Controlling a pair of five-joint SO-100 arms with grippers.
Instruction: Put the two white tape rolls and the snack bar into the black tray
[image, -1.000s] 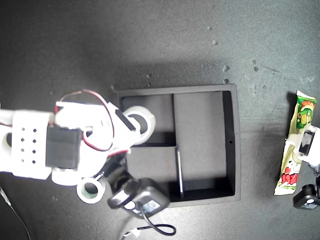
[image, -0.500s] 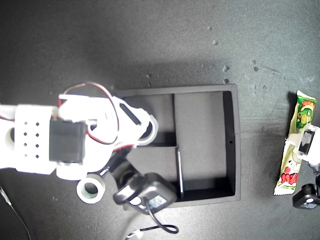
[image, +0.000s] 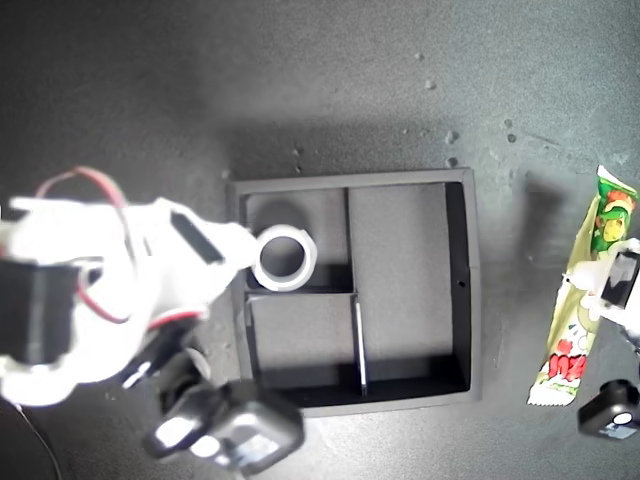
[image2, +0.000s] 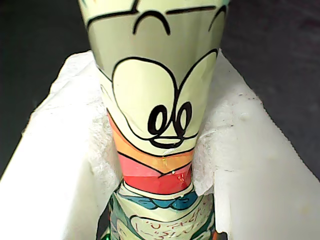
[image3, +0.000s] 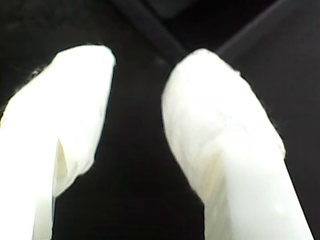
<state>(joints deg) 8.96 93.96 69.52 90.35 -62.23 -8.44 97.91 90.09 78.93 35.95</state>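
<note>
My second tool (image3: 137, 115) gapes empty over black tray walls (image3: 150, 27)

A dark grey tabletop (image: 300, 80) filled the scene, with a few small pale specks (image: 430, 85) scattered near its far edge.

The black tray (image: 468, 290) has one small compartment taken by a white tape roll (image: 285, 257), which rests against the divider wall; the small compartment below it in the exterior view and the long compartment toward that view's right hold nothing, so both admit entry from above. My second pincer (image3: 137, 107), its white fingers (image3: 220, 125) spread with nothing between them, and its arm stand over the worktop (image: 300, 70) at the exterior view's left, obstructing approach to the tray from that side. Between the tray and the snack bar (image: 580, 310), clamped in my first pincer (image2: 160, 165) at the exterior view's right edge, the worktop is bare.
</note>
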